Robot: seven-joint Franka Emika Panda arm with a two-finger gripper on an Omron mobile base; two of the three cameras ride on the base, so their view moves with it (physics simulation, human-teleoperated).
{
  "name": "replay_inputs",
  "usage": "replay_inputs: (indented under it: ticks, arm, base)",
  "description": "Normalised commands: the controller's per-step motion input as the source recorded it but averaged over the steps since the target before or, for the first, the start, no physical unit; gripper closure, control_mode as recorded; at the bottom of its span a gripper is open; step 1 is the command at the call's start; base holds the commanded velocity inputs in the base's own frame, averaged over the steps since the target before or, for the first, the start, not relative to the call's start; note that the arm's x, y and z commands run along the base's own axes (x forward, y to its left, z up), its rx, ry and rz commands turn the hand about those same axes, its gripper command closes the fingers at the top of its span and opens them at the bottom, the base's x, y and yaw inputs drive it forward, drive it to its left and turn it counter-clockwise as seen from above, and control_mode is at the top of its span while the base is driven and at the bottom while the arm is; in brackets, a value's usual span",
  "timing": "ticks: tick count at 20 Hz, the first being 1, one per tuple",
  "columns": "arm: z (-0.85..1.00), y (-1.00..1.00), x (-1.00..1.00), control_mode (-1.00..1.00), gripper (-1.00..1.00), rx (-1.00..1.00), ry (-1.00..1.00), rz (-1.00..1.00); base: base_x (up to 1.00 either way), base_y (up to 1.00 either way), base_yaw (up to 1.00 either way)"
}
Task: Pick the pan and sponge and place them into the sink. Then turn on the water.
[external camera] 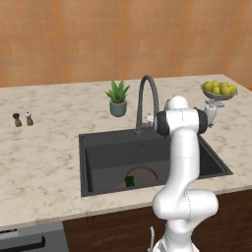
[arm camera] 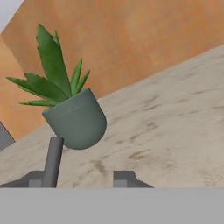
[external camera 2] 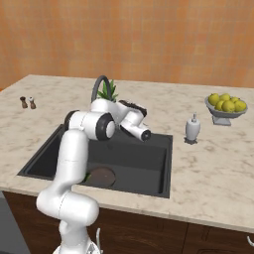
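Pan [external camera: 142, 175] and sponge [external camera: 129, 181] in black sink [external camera: 93, 147], gripper [arm camera: 81, 179] part-open and empty by faucet lever [arm camera: 52, 162], potted succulent [arm camera: 72, 109] just behind, soap dispenser [external camera 2: 192, 129] and lemon bowl [external camera 2: 227, 106] to the right

Arm folded, elbow high over the sink [external camera 2: 158, 149], forearm reaching toward its back edge. Gripper [arm camera: 81, 178] near the faucet base, jaws partly apart, nothing between them.

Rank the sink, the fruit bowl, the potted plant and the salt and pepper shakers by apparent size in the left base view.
1. sink, by far the largest.
2. fruit bowl and potted plant look much alike; the bowl is wider, the plant taller, so no ranking between them.
3. salt and pepper shakers, smallest.
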Motion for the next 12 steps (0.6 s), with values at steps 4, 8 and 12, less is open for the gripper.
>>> replay_inputs:
  ticks: [4,8,12]
  arm:
    - [-0.31,-1.0,0.2,-1.0,1.0,0.08,0.09,-0.04]
    - [-0.45,-0.91,0.11,-1.0,1.0,0.01,0.16,-0.04]
    - [-0.29,-0.61,-0.03,-1.0,1.0,0.0,0.18,-0.07]
  base:
    - [0.0,0.0,0.0]
    - [0.0,0.0,0.0]
    - [0.0,0.0,0.0]
